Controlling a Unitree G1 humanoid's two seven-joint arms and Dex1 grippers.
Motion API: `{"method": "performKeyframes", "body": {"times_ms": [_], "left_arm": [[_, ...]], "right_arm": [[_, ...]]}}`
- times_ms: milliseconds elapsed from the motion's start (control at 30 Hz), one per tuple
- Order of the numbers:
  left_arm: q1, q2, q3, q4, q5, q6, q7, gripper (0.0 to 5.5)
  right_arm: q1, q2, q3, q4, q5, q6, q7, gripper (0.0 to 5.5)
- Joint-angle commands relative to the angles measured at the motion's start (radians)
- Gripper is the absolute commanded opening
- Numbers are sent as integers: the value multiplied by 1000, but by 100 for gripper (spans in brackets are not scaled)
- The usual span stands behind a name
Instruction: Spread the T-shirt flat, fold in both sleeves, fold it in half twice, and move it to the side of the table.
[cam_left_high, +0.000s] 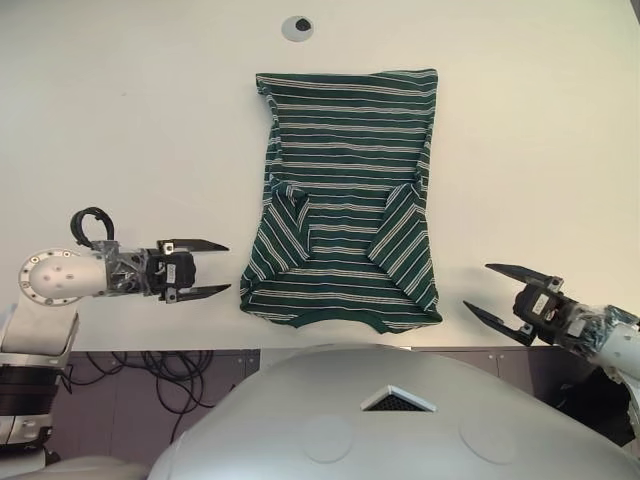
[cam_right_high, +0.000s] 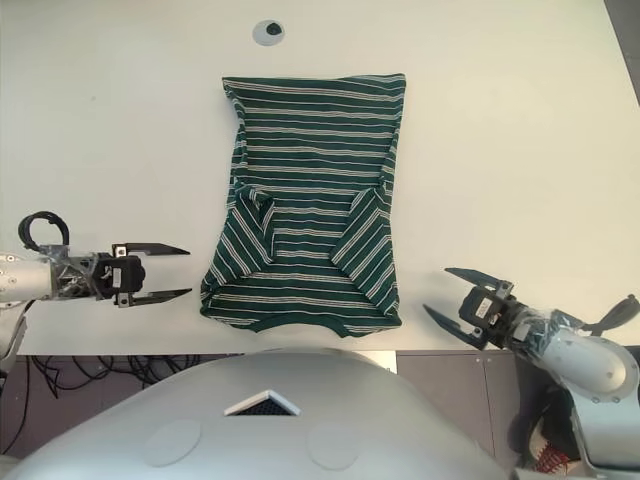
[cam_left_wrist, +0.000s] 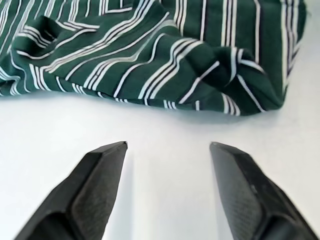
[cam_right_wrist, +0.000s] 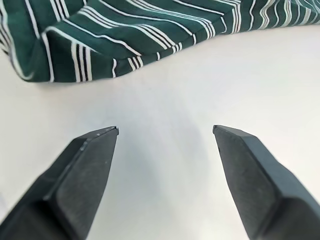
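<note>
Left hand (cam_left_high: 229, 267) agape beside striped T-shirt (cam_left_high: 345, 190)

This looks like a lab or test room. A plain white table (cam_left_high: 110, 130) has a round grey cable port (cam_left_high: 297, 28) at the top centre, and loose black cables (cam_left_high: 160, 368) lie tangled on the floor at lower left.

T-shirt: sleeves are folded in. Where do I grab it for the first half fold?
Probably the two near corners, left gripper taking one from the left, right gripper the other from the right. The T-shirt lies flat, and both open jaws face those edges.
</note>
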Motion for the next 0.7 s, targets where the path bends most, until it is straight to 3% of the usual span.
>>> {"method": "performKeyframes", "body": {"times_ms": [33, 400, 433, 700], "left_arm": [[18, 7, -50, -5, 48, -37, 16, 301], [-19, 3, -155, -20, 80, -102, 62, 301], [-24, 8, -164, -22, 88, -104, 62, 307], [-45, 37, -214, -72, 122, -101, 62, 195]], "right_arm": [[-44, 26, 118, 63, -110, -117, -36, 348], [-101, 17, 252, 70, -342, -318, -166, 348], [-98, 7, 257, 74, -373, -328, -170, 329], [-108, -79, 256, 110, -610, -395, -204, 199]]}}
